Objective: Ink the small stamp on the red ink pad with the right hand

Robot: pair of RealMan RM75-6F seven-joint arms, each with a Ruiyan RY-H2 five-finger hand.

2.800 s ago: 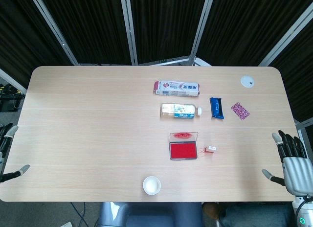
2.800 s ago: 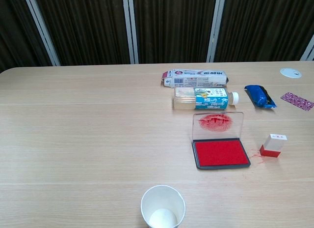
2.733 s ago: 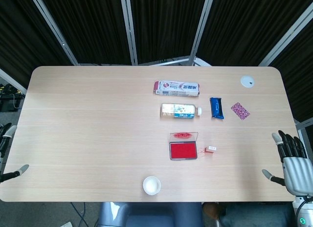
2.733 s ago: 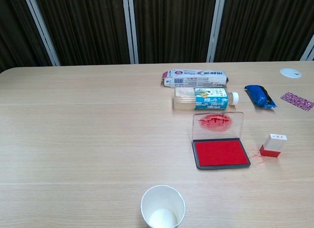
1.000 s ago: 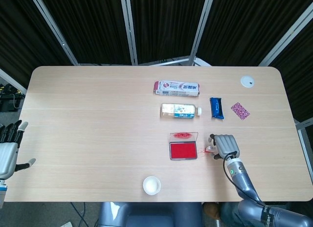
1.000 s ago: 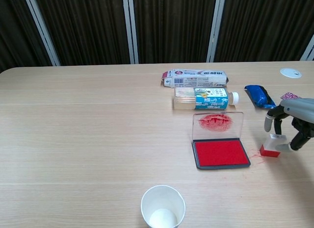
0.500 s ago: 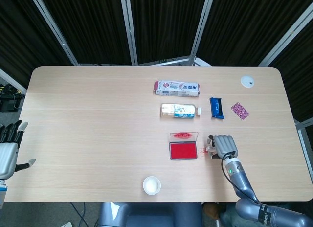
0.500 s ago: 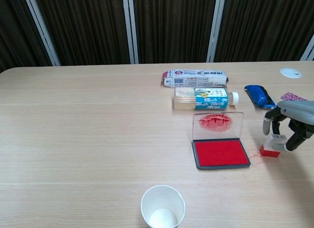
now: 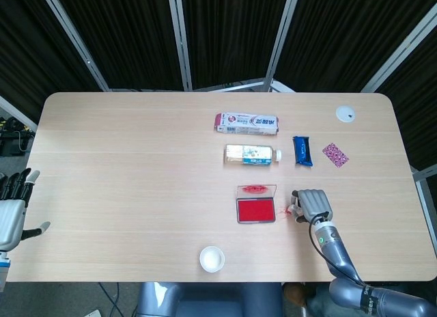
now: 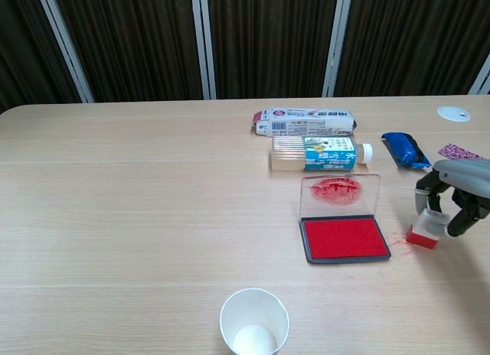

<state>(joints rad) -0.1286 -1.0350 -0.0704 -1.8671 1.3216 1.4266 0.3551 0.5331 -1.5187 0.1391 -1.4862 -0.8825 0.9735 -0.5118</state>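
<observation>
The small stamp (image 10: 426, 229), white with a red base, stands slightly tilted on the table just right of the red ink pad (image 10: 343, 238). My right hand (image 10: 458, 193) curls over it from the right, fingers on its left side and thumb on its right, pinching it. In the head view the right hand (image 9: 313, 203) covers most of the stamp (image 9: 292, 209), beside the ink pad (image 9: 256, 210). The pad's clear lid (image 10: 340, 193) stands open behind it, smeared red. My left hand (image 9: 11, 218) hangs off the table's left edge, fingers spread, holding nothing.
A paper cup (image 9: 212, 259) stands near the front edge. Behind the pad lie a bottle (image 9: 251, 154) and a toothpaste box (image 9: 247, 123). A blue packet (image 9: 302, 150), a purple packet (image 9: 335, 154) and a white disc (image 9: 345, 113) lie to the back right.
My right hand came from the table's right edge to the stamp and closed round it; the stamp has since shifted slightly right and tilted. The left hand moved down a little.
</observation>
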